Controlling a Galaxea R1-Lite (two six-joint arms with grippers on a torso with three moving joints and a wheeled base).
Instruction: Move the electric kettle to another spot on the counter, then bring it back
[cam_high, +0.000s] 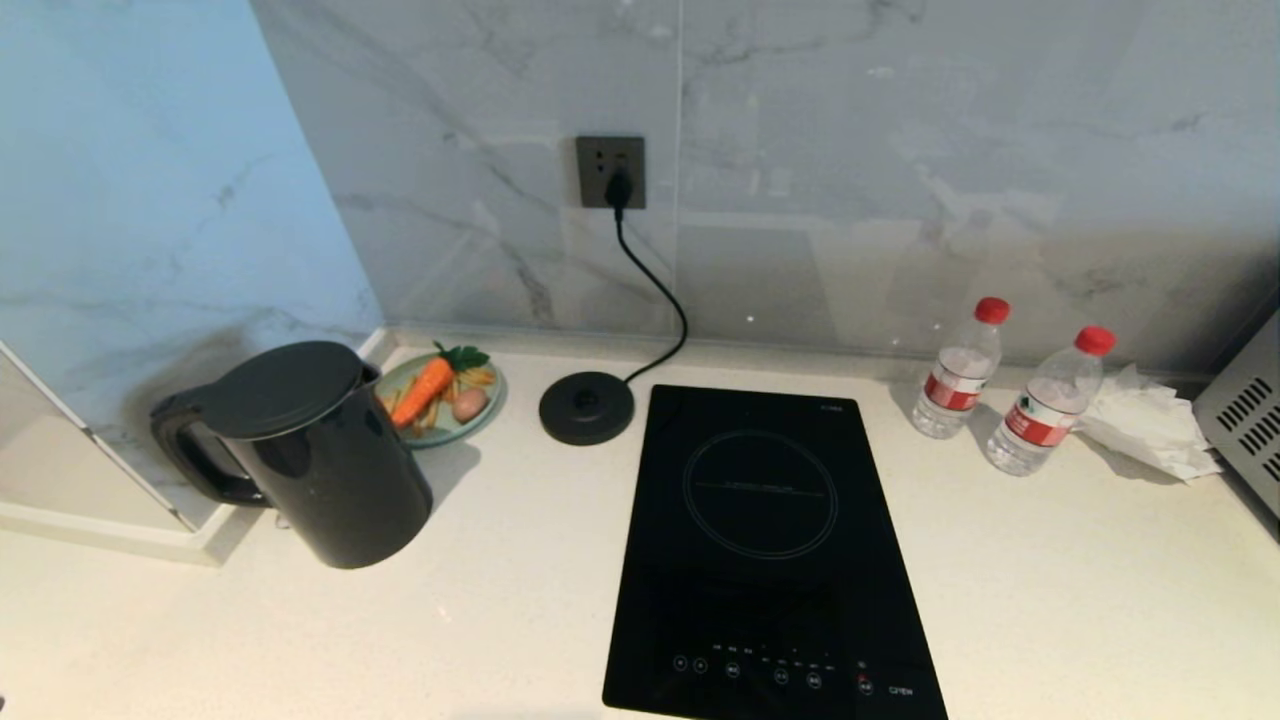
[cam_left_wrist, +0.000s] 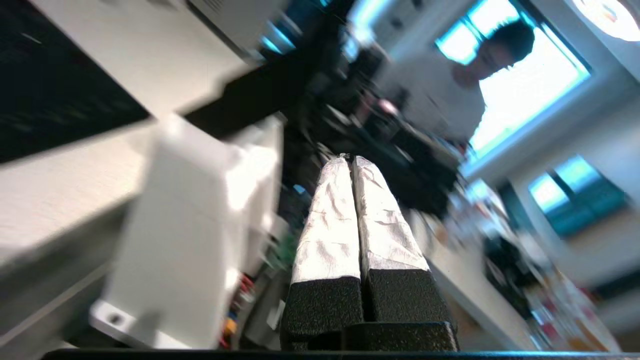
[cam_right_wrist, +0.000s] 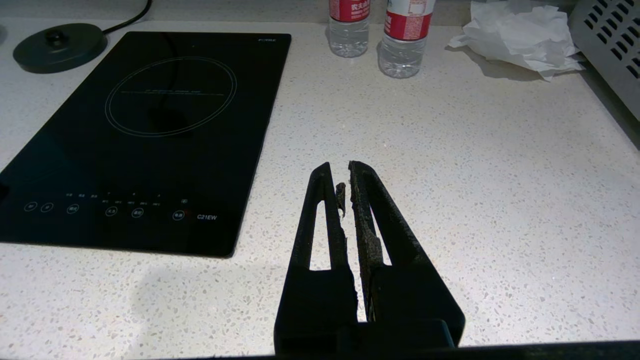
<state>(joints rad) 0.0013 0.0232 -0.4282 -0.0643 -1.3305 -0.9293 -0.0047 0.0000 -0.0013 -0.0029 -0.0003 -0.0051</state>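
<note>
Electric kettle (cam_high: 305, 455) stands free of both grippers at the counter's (cam_high: 1000, 580) back-left corner, off its base disc (cam_high: 587, 408). Left gripper (cam_left_wrist: 350, 160): jaws pressed together, empty, aimed away from the counter toward the room, where a person (cam_left_wrist: 450, 95) stands. Right gripper (cam_right_wrist: 344, 172): jaws nearly together, empty, hovering above bare counter just beside the hob (cam_right_wrist: 145, 135).

Risks, as judged:
- Handle faces the left side wall, close to it. A gripper reaching in has little clearance and could knock the wall or tip the tall jug.
- Plate of toy food (cam_high: 442, 395) sits touching or just behind the kettle; a push backward would disturb it.
- Cord (cam_high: 655, 290) and disc lie between kettle and hob; a low carry could snag them.

Open room: wide bare counter along the front edge and right of the hob. Two bottles (cam_high: 958, 370) and tissue (cam_high: 1145, 420) crowd the back-right.
</note>
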